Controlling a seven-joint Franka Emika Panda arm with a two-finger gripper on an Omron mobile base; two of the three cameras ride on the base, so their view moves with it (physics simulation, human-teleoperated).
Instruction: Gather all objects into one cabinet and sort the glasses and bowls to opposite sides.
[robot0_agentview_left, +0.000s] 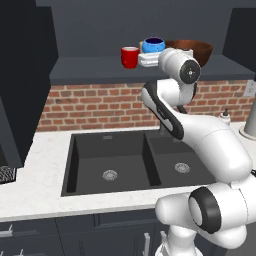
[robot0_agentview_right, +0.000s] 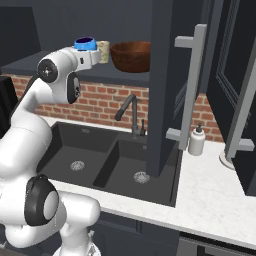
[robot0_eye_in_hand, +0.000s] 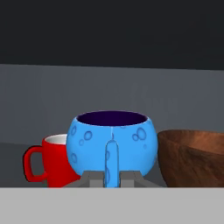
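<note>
My gripper (robot0_eye_in_hand: 110, 178) is shut on the handle of the small blue mug (robot0_eye_in_hand: 111, 141), which stays upright with its dark inside showing. In the left base view the blue mug (robot0_agentview_left: 153, 45) hangs just over the dark cabinet shelf (robot0_agentview_left: 90, 67). It is between the red cup (robot0_agentview_left: 130, 56) on its left and the big brown bowl (robot0_agentview_left: 192, 48) on its right. From the hand, the red cup (robot0_eye_in_hand: 52, 159) and brown bowl (robot0_eye_in_hand: 194, 155) flank it closely. The cream cup (robot0_agentview_right: 103, 51) stands on the shelf just behind the gripper (robot0_agentview_right: 92, 54), left of the brown bowl (robot0_agentview_right: 131, 56).
An open cabinet door (robot0_agentview_right: 167, 85) with a long metal handle (robot0_agentview_right: 192, 85) hangs right of the shelf. Below are a brick wall (robot0_agentview_left: 95, 105), a dark double sink (robot0_agentview_left: 125, 162), a faucet (robot0_agentview_right: 131, 112) and a soap bottle (robot0_agentview_right: 196, 140) on the white counter (robot0_agentview_right: 210, 195).
</note>
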